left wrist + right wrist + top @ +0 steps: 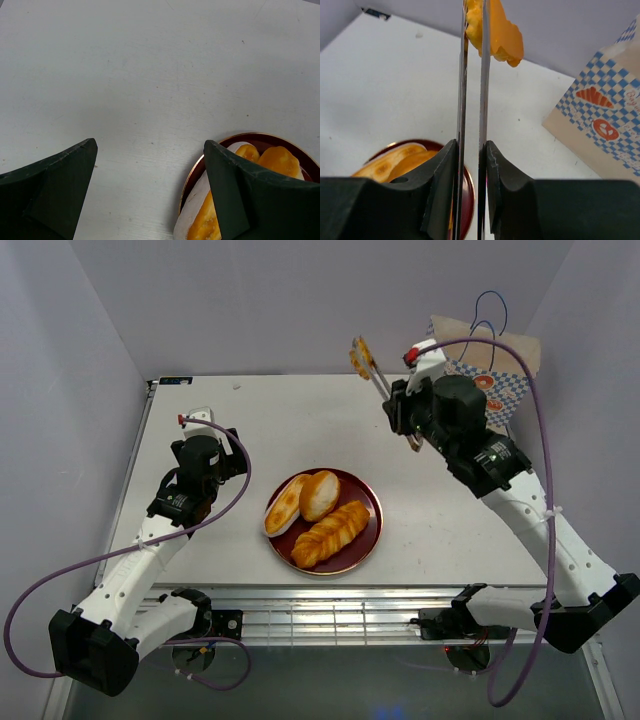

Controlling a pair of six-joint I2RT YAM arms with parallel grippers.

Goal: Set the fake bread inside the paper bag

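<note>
Three breads (pixel 320 508) lie on the red plate (pixel 368 502) at the middle of the counter (pixel 250 420). A fourth, an orange piece (pixel 360 355), hangs in the tips of the tongs (pixel 383 388), raised off the counter and a little left of the bag (pixel 500 375), not yet over its mouth. Right hand (pixel 399 410) is closed on the tongs' two arms, pressing them nearly together; I judge that squeeze is what pins the piece for the carry. Tongs angle up and away from the arm, likely for reach and height over the bag's rim. Bag stands at the far right of the counter, cord handles up. Left hand (pixel 197 423) is wide open and holds nothing, sitting beside the plate, apparently parked out of the way. Right wrist view adds what the top view lacks: thin blades side by side between the fingers, piece clamped at their far end, checkered bag face at right. Left wrist view gives the plate's rim and two breads by one finger. Both the top view and the right wrist view show the gap between piece and bag.
</note>
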